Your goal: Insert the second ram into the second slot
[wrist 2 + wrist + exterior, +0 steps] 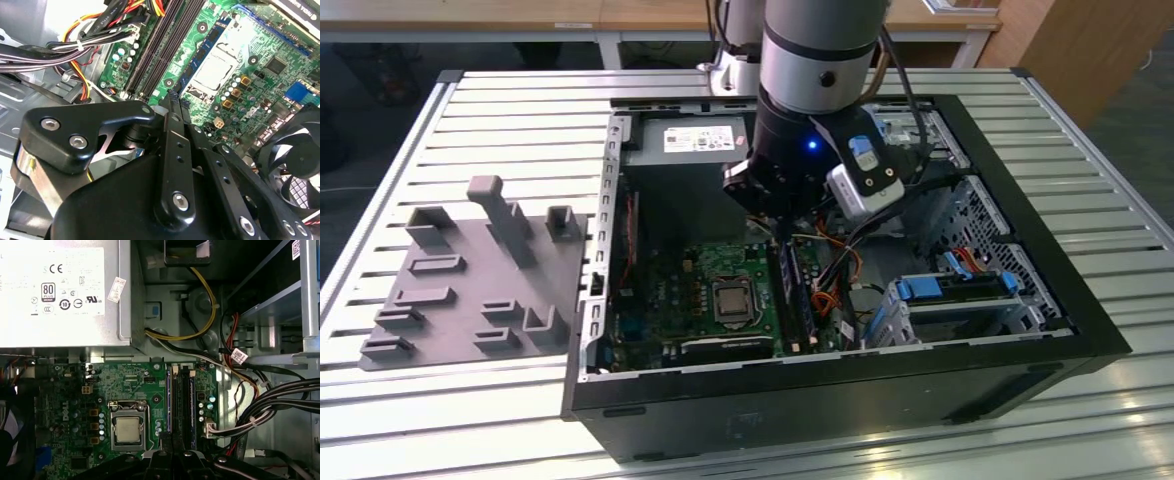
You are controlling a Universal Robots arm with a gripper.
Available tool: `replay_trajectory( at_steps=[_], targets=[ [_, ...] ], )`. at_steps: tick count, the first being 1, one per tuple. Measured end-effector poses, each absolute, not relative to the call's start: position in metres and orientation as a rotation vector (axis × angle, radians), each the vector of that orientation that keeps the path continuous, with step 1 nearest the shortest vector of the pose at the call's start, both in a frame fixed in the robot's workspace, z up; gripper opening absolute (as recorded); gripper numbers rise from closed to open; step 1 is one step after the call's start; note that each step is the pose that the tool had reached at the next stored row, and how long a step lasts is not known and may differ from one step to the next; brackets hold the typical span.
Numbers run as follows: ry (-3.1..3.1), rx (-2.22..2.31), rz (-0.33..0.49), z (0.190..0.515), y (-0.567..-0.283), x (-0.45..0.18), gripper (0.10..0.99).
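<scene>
You're looking at a pale, slatted metal table (480, 110) under even, bright light. Behind the table runs a wooden desk (480, 12) on white legs. Past the table's far corner stands a wooden panel (1067, 40), with grey floor (1147, 140) beside it.

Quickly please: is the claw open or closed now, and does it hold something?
Claw: closed, low over the memory slots; whether it holds anything cannot be told.

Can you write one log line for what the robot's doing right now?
gripper: down inside computer case | nearest: memory slots beside processor | second ram: can't tell if held
</scene>
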State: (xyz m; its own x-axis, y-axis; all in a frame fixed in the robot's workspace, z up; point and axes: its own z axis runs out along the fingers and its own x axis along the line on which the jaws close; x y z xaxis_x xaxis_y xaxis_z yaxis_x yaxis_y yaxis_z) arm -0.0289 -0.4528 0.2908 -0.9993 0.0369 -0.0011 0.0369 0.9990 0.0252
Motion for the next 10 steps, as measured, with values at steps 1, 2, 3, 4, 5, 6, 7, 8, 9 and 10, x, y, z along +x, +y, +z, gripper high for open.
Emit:
replay_trajectory(
  at_steps=[1,2,3,4,5,6,7,8,9,10],
  targets=[
    [3.139,0.058,0.04,0.2907,-0.4532,-0.0289,0.114],
    [3.139,0.058,0.04,0.2907,-0.4539,-0.0288,0.114],
    [3.139,0.058,0.04,0.2907,-0.4552,-0.0288,0.114],
    [3.139,0.058,0.04,0.2906,-0.4568,-0.0289,0.114],
    [3.139,0.058,0.04,0.2906,-0.458,-0.0289,0.114],
    [3.139,0.058,0.04,0.2904,-0.4591,-0.0289,0.114],
    [3.139,0.058,0.04,0.2903,-0.4603,-0.0289,0.114],
    [3.139,0.058,0.041,0.2899,-0.4609,-0.0289,0.114],
    [3.14,0.058,0.042,0.2891,-0.4612,-0.0289,0.114],
    [3.141,0.056,0.042,0.2878,-0.4614,-0.0289,0.114]
  ],
)
